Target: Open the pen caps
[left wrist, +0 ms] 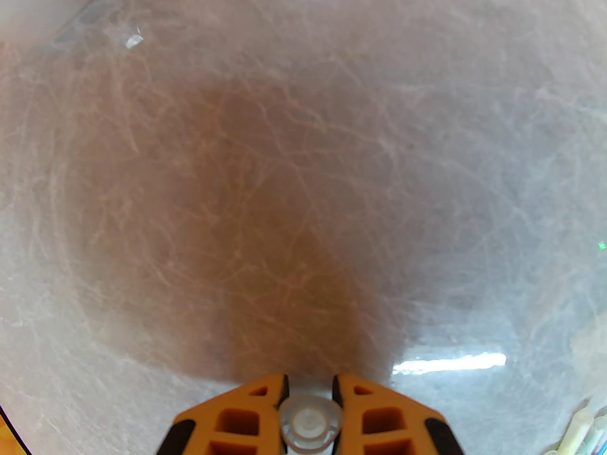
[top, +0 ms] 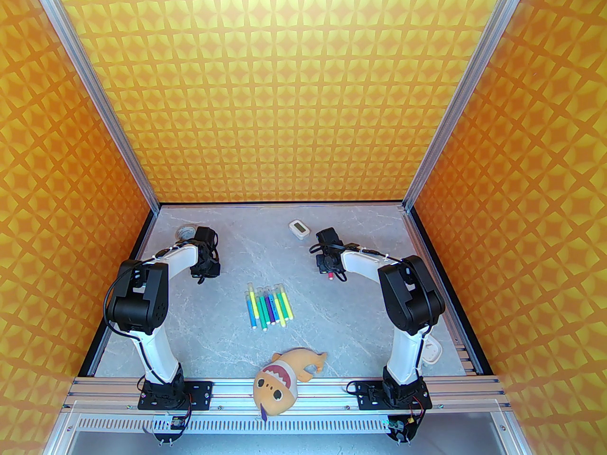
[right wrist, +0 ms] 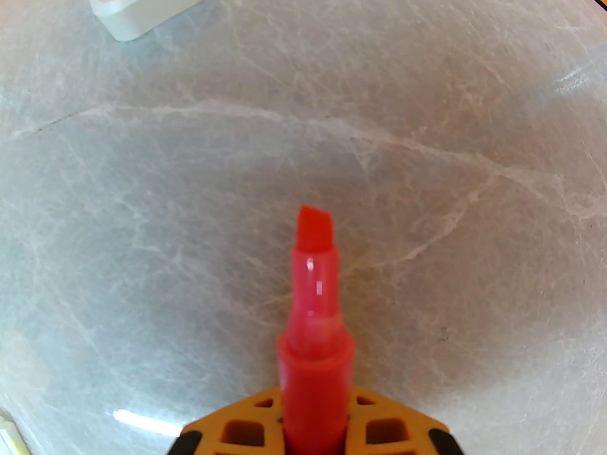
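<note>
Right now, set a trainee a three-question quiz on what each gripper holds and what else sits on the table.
1. True or false: the right gripper holds a pink pen with its tip bare.
2. The left gripper is shut on: A) a clear cap; B) a blue pen; C) nothing.
3. Name the soft thing at the table's near edge, between the arm bases.
Key: 1 true; 2 A; 3 the plush toy.

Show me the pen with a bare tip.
The pink-red marker pen clamped in the right gripper: its chisel tip is exposed; the other coloured pens lie together on the grey table.
</note>
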Controlling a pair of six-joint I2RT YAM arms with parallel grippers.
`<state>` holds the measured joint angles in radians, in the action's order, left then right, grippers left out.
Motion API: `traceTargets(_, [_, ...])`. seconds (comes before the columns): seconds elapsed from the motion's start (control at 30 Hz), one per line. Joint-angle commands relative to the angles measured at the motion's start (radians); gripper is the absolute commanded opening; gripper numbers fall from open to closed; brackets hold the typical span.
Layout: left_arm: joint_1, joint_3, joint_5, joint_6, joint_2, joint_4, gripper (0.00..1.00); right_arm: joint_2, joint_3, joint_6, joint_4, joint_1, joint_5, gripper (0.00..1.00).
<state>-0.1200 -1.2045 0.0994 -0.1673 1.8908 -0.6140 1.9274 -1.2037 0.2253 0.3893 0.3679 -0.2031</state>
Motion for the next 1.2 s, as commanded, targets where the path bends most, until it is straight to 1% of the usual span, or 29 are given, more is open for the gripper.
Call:
traceTargets(0.0, [0.008,0.006,0.016,-0.006,0.026,-0.014,0.04,0.024,-0.01,0.022,0.001,-0.008,-0.016,0.12])
traceTargets(0.23, [0.008,0.006,0.014,-0.004,0.035,-0.01,0.08,0.037,-0.011,0.035,-0.004,-0.012,-0.015,0.18])
traceTargets(0.3, [0.009,0.008,0.016,-0.004,0.035,-0.009,0.1,0.039,-0.007,0.037,-0.01,-0.015,-0.015,0.2])
traceTargets(0.43, [0.008,0.006,0.014,-0.003,0.037,-0.01,0.15,0.035,-0.001,0.041,-0.014,-0.015,-0.016,0.21])
traceTargets(0.53, [0.008,0.005,0.013,-0.003,0.041,-0.014,0.16,0.036,-0.001,0.039,-0.015,-0.016,-0.016,0.22])
traceTargets(0.57, [0.008,0.005,0.013,-0.003,0.04,-0.013,0.16,0.036,-0.001,0.037,-0.014,-0.016,-0.016,0.24])
traceTargets(0.9, [0.008,0.006,0.01,-0.004,0.039,-0.021,0.2,0.035,0.001,0.039,-0.02,-0.016,-0.016,0.25])
traceTargets(1.03, [0.008,0.007,0.011,-0.006,0.036,-0.023,0.23,0.033,0.003,0.039,-0.021,-0.015,-0.013,0.25])
traceTargets(1.17, [0.008,0.005,0.011,-0.005,0.036,-0.026,0.23,0.027,0.006,0.036,-0.021,-0.016,-0.009,0.27])
